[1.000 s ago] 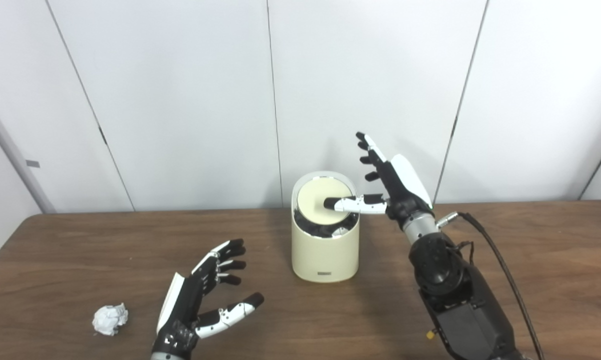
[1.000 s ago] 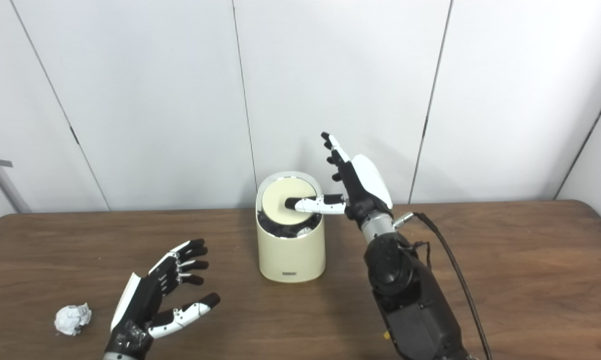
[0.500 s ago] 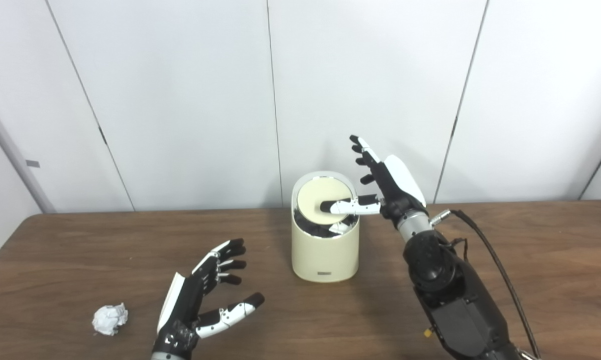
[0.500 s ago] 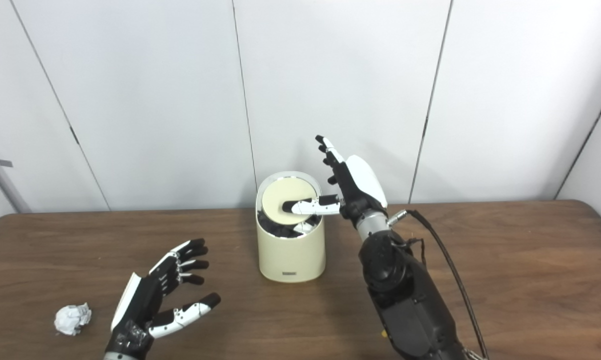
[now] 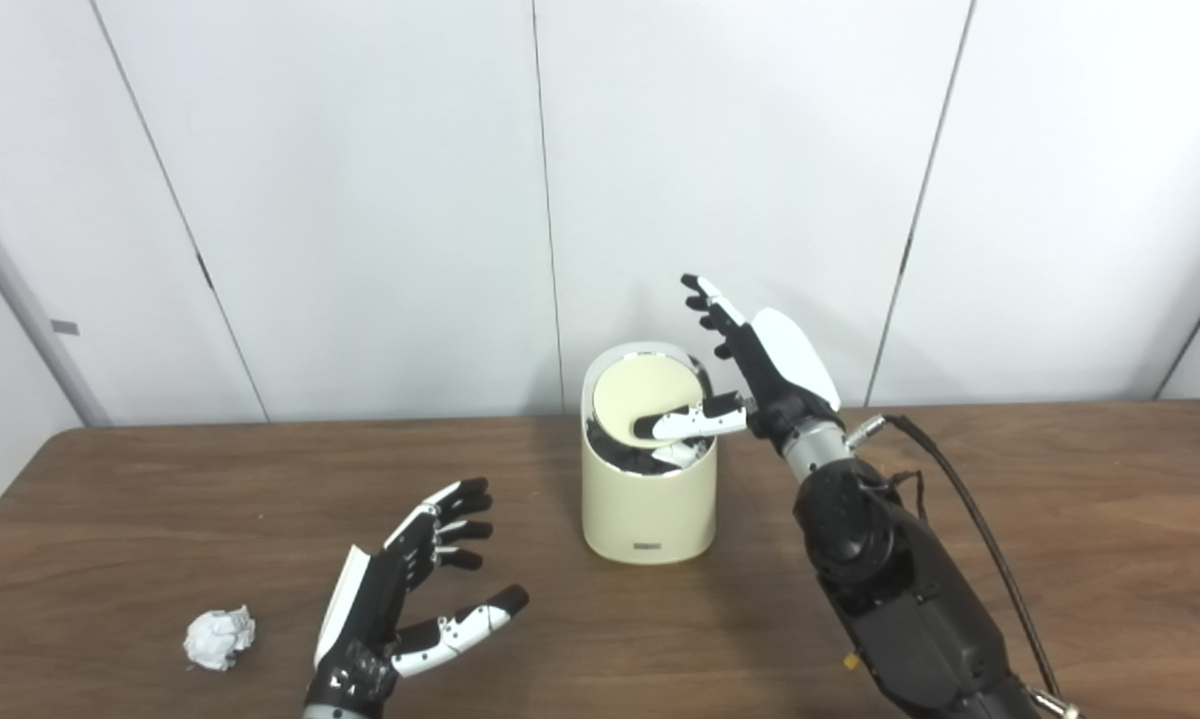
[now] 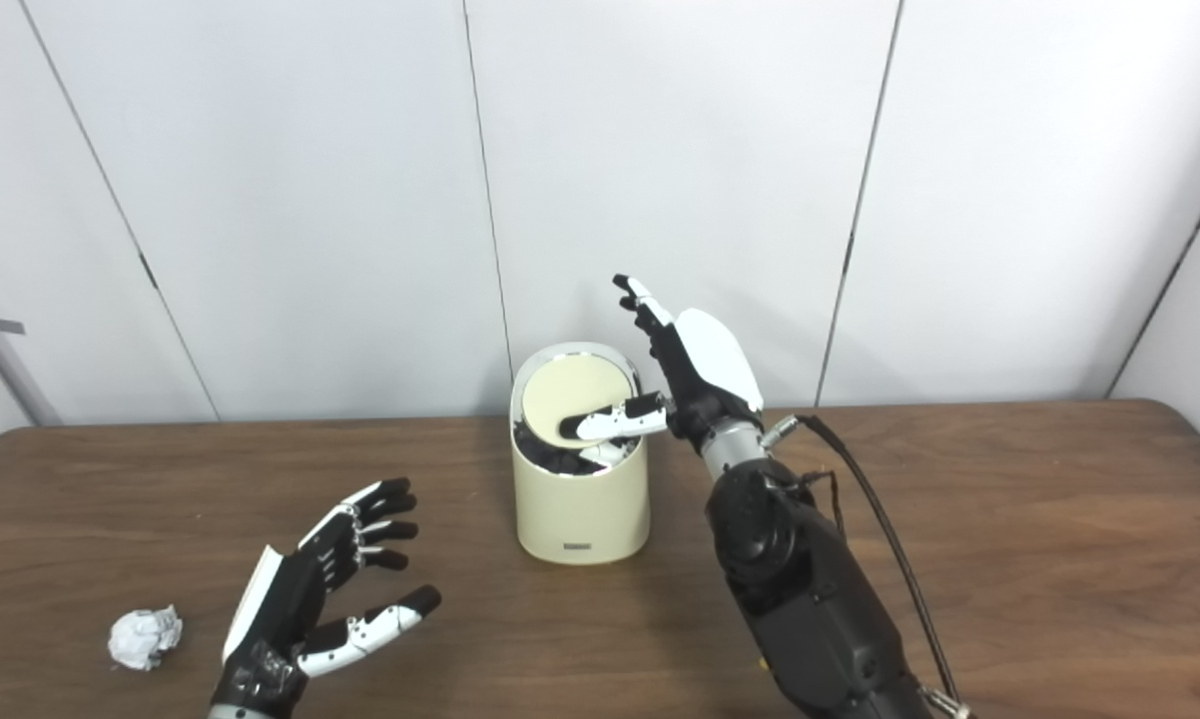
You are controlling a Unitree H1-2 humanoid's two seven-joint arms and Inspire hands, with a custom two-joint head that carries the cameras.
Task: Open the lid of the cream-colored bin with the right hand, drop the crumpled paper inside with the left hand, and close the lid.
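Note:
The cream-colored bin [image 5: 648,504] stands on the table near the back wall. Its round lid [image 5: 645,391] is shut, with a shiny dark rim reflecting something white at the front. My right hand [image 5: 750,374] is open beside the bin's right rim, thumb lying across the lid's lower edge, fingers pointing up. The crumpled paper [image 5: 219,637] lies on the table at the front left. My left hand [image 5: 405,589] hovers open to the right of the paper, apart from it, holding nothing.
The brown wooden table [image 5: 1059,519] runs across the whole view. A white panelled wall [image 5: 360,200] stands right behind the bin. A black cable [image 5: 969,519] trails from my right wrist along the arm.
My right hand has shifted left and a little down, its thumb sliding toward the lid's front edge. The left hand, paper and bin have stayed in place.

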